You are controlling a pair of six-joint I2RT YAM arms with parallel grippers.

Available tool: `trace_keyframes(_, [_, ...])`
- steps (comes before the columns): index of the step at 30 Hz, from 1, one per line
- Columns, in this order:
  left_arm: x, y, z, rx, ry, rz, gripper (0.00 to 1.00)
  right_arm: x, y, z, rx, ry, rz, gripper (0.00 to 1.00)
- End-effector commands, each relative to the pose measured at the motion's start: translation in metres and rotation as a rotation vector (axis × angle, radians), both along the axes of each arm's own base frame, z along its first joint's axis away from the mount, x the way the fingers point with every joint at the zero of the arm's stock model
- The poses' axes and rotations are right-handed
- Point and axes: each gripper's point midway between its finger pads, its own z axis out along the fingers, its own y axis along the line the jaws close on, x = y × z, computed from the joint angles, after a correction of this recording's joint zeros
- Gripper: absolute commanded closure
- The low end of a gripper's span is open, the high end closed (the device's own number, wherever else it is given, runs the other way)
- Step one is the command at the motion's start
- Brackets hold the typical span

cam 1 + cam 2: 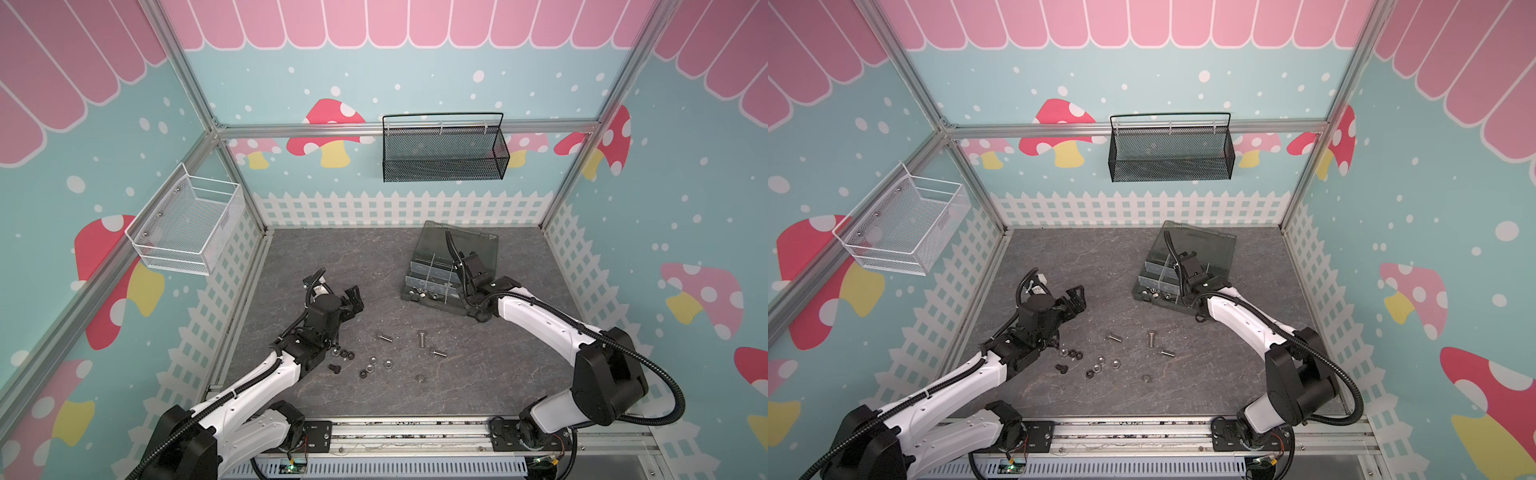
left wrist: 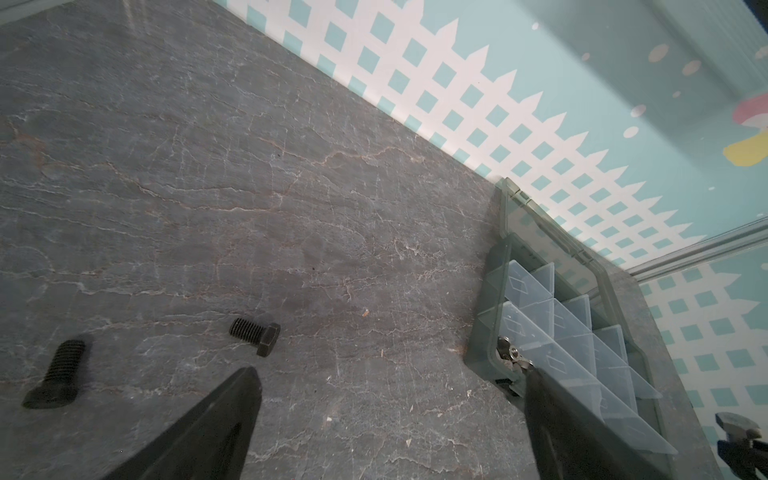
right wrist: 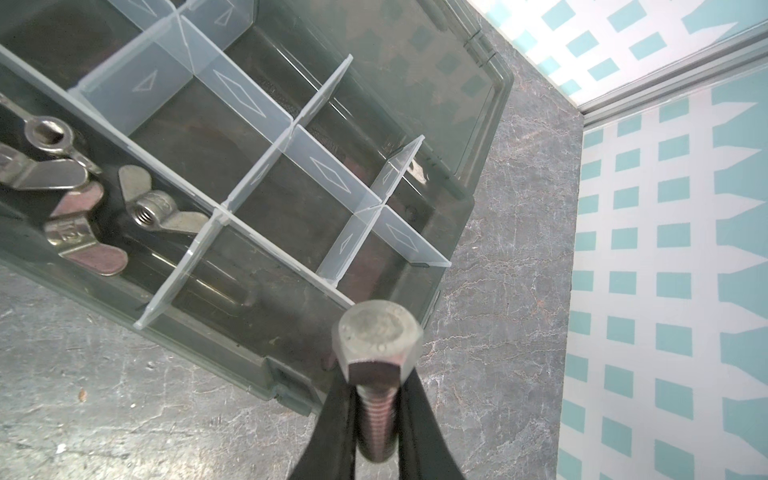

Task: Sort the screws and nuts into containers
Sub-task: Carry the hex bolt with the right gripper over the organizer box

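My right gripper (image 3: 376, 401) is shut on the threaded shank of a silver hex-head screw (image 3: 376, 349), held over the front right corner of the dark grey organizer box (image 1: 432, 301). The box's lid (image 1: 465, 245) stands open, and clear dividers (image 3: 316, 166) split it into containers. Silver wing nuts (image 3: 83, 195) lie in one front compartment. My left gripper (image 1: 352, 300) is open and holds nothing, hovering left of the box. Silver screws (image 1: 422, 338) and several nuts (image 1: 372, 360) lie loose on the table between the arms. Two black screws (image 2: 255, 334) rest near the left fingers (image 2: 232, 415).
A black mesh basket (image 1: 444, 151) hangs on the back wall and a white wire basket (image 1: 187, 224) on the left wall. The slate-patterned table (image 1: 332, 257) is fenced by walls on three sides, with a metal rail (image 1: 415, 432) along its front.
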Motion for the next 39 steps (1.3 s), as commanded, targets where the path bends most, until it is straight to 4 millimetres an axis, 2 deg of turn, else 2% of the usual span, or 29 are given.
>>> trace_keyframes(1, [0.000, 0.010, 0.010, 0.041, -0.024, 0.030, 0.01, 0.001, -0.009, 0.005, -0.048, -0.028, 0.029, 1.00])
trace_keyframes(5, [-0.001, 0.014, 0.015, 0.058, -0.043, 0.040, 0.01, -0.001, -0.017, 0.012, -0.080, -0.066, 0.058, 1.00])
trace_keyframes(9, [-0.002, 0.017, 0.020, 0.074, -0.054, 0.048, 0.01, -0.003, -0.013, 0.023, 0.006, -0.127, 0.122, 1.00])
trace_keyframes(13, [-0.002, 0.018, 0.028, 0.108, -0.072, 0.037, 0.01, -0.007, -0.010, 0.027, 0.026, -0.143, 0.168, 1.00])
trace_keyframes(28, [0.005, 0.019, 0.034, 0.159, -0.099, 0.030, 0.00, -0.007, -0.005, 0.022, 0.019, -0.116, 0.214, 1.00])
trace_keyframes(39, [0.008, 0.023, 0.037, 0.183, -0.060, 0.040, 0.01, -0.009, -0.002, 0.003, 0.012, -0.051, 0.245, 1.00])
